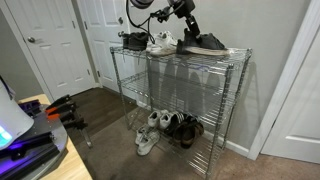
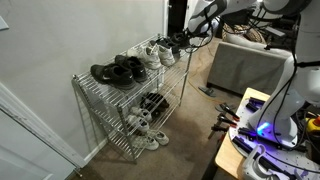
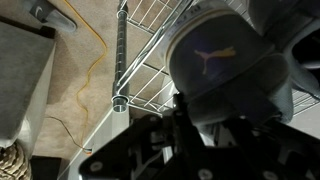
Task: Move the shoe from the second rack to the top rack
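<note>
The shoe [image 1: 205, 45], a low dark sneaker with a pale sole, is at the right end of the top rack [image 1: 180, 58], level with the wire grid. My gripper [image 1: 190, 33] comes down from above and is opening to let go of its collar. In the wrist view the shoe's grey heel with a logo [image 3: 225, 60] fills the frame just beyond my dark fingers [image 3: 215, 120]. In an exterior view the gripper [image 2: 186, 38] and shoe [image 2: 174, 43] are at the far end of the top rack [image 2: 100, 88]. The second rack [image 1: 180, 95] holds nothing that I can see.
A white sneaker [image 1: 160, 42] and dark shoes [image 1: 132, 40] share the top rack beside the shoe. White and brown shoes [image 1: 165, 128] lie on the lowest tier. A corner post [image 3: 120, 60] and yellow cable [image 3: 90, 70] show in the wrist view. White doors stand behind.
</note>
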